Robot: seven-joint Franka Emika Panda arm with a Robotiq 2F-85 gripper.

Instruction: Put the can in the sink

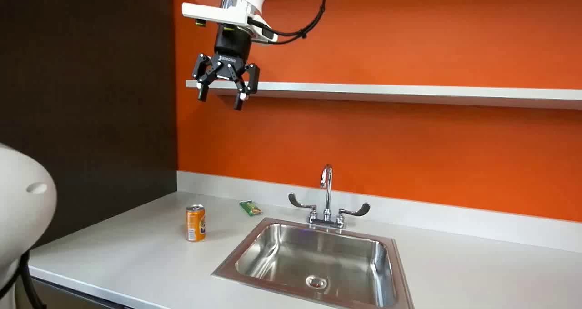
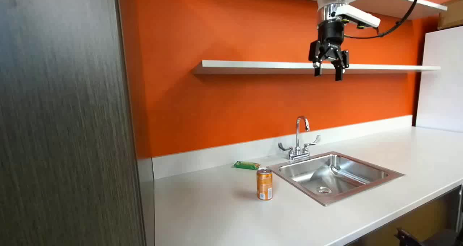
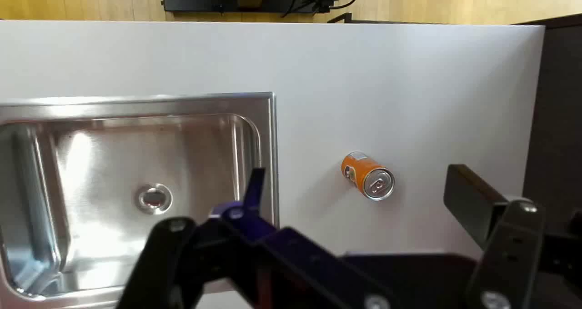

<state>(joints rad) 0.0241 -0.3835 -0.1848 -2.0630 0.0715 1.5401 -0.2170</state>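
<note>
- From the left of an exterior view, we see the orange drink can (image 1: 195, 224) upright on the white counter (image 1: 122, 254) — none of the transfer done, we judge.
- Further right, the stainless-steel sink (image 1: 336, 256) holds no can; reaching, grasping, carrying and releasing are all left.
- Well above the can in both exterior views, the Robotiq gripper (image 1: 220, 100) hangs with its fingers (image 1: 203, 93) spread wide, holding nothing.
- Across the wrist view we meet the sink, then the can — framed between the fingers, far below, touching neither.

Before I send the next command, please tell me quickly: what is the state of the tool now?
Tool: open, holding nothing; the can stands on the counter.
</note>
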